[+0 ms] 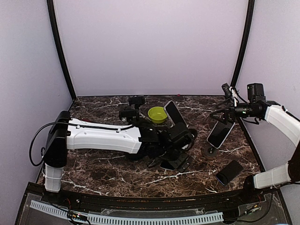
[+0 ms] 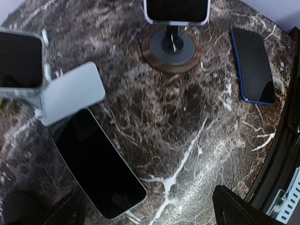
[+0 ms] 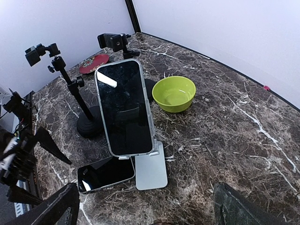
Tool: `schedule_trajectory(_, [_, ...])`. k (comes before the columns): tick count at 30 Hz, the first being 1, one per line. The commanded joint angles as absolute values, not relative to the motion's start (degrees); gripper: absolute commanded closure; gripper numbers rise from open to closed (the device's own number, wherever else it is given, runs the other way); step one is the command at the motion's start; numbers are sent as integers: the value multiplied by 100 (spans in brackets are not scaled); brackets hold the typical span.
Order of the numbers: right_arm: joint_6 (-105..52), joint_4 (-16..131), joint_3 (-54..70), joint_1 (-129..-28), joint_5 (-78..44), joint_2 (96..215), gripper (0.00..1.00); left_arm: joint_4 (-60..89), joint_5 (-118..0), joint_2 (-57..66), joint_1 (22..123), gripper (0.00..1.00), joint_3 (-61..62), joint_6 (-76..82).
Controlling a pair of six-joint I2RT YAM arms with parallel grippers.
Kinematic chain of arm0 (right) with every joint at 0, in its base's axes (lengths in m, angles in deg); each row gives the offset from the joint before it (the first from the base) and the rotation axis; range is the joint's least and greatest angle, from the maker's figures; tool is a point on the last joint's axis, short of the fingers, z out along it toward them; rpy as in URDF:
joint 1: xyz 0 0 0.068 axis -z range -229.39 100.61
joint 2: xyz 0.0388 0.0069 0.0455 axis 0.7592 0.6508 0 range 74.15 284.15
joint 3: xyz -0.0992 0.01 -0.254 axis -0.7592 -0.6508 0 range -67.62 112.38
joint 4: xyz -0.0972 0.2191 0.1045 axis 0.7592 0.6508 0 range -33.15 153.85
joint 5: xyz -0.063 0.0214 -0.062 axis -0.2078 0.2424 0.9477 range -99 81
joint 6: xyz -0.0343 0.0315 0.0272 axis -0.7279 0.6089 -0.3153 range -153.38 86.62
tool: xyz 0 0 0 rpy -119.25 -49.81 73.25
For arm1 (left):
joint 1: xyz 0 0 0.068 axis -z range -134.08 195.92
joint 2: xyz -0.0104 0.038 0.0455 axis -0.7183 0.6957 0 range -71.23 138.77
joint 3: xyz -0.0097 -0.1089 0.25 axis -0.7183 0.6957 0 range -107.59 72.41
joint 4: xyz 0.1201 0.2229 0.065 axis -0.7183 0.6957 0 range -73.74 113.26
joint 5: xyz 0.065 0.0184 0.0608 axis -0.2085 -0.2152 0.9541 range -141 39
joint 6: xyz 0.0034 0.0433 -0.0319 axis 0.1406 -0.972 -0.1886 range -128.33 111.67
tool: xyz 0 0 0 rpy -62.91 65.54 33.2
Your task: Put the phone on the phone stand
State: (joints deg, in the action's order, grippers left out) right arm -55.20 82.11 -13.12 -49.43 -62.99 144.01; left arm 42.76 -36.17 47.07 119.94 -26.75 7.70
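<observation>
Left wrist view: the left claw (image 2: pixel 140 212) stands wide and holds nothing, its dark fingers (image 2: pixel 236 208) low at either side over the marble table (image 2: pixel 187 140). A phone (image 2: pixel 96 164) lies flat, screen up, below the claw, just beside the base of a silver phone stand (image 2: pixel 70 91) that bears a second phone (image 2: pixel 18 58). The right claw (image 3: pixel 145 211) is wide too and empty, facing that stand; a green bowl (image 3: pixel 174 93) sits beyond it.
</observation>
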Motion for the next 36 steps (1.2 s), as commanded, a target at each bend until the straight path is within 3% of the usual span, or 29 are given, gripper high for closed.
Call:
schedule_trajectory(1, [-5526,8085,-1284,-4924,-6404,14385,0,5404,-4388,5018,11677,2,-2920,1910])
schedule_trajectory(12, [-5548,8102,-1306,-4926,-6402,14377,0,4928,-4917,5348,11116,1,-2826,2460])
schedule_trajectory(36, [-5683,8214,-1295,-4939,-6466,14430,0,7289,-3994,6777,11183,5,-4392,3228])
